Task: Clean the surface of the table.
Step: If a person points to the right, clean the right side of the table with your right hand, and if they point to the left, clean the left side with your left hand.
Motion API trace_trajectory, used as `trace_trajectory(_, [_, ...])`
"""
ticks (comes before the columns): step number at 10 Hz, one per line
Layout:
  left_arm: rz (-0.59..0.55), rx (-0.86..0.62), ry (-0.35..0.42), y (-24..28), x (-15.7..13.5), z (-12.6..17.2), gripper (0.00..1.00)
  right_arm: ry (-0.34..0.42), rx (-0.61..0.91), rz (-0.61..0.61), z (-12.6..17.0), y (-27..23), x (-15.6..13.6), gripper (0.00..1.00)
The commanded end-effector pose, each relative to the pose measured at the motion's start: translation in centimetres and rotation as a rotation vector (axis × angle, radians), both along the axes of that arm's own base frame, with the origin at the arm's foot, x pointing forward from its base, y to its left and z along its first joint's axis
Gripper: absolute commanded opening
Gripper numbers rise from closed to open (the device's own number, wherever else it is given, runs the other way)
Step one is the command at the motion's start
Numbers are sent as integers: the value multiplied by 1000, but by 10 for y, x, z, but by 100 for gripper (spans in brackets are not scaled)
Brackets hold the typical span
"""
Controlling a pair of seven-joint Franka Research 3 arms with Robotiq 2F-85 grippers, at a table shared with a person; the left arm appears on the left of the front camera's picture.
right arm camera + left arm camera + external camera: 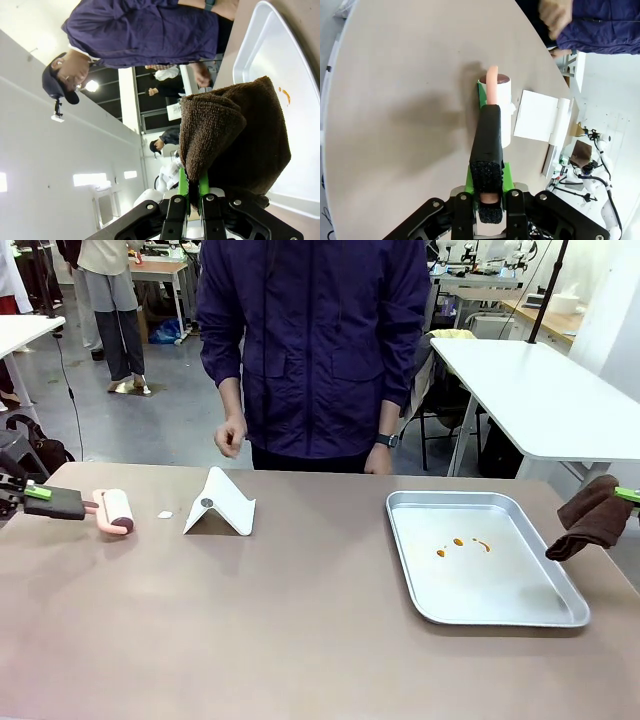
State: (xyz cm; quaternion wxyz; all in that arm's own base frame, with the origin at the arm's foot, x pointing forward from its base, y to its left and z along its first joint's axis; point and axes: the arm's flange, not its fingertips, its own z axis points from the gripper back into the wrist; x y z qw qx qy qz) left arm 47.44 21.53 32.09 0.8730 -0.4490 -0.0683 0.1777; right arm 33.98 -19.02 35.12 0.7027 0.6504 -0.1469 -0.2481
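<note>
The greyish-brown table (300,630) stretches across the front view. At its far left edge my left gripper (38,496) is shut on the pink handle of a lint roller (115,510), whose pink neck and white roll rest low over the top. In the left wrist view the gripper (489,200) clamps that handle, and the lint roller (501,107) points away over the table (405,75). At the far right my right gripper (626,494) is shut on a dark brown cloth (592,516) that hangs beside the tray. The right wrist view shows the gripper (191,192) pinching the cloth (230,135).
A small white scrap (165,514) lies just right of the roller. A folded white stand (220,506) sits to the right of it. A silver metal tray (420,580) with orange smears (460,543) lies at right. A person in a dark blue jacket stands at the far edge, hands (231,437) above it.
</note>
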Motion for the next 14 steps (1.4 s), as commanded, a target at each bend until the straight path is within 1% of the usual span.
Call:
trace_trajectory(1, [-36, 112, 109, -18, 5, -29, 22, -9, 5, 13, 7, -1, -2, 5])
trace_trajectory(5, [-79, 133, 136, -53, 28, -28, 22, -9, 5, 13, 7, -1, -2, 5])
trace_trajectory(7, [-94, 134, 165, -72, 42, -27, 22, -9, 5, 13, 7, -1, -2, 5])
trace_trajectory(8, [-94, 131, 165, -82, 50, -27, 22, -9, 5, 13, 7, -1, -2, 5])
trace_trajectory(11, [-72, 105, 144, -96, 66, -24, 22, -9, 5, 13, 7, -1, -2, 5])
trace_trajectory(14, [-82, 45, 97, -90, 62, -11, 22, -9, 5, 13, 7, -1, -2, 5])
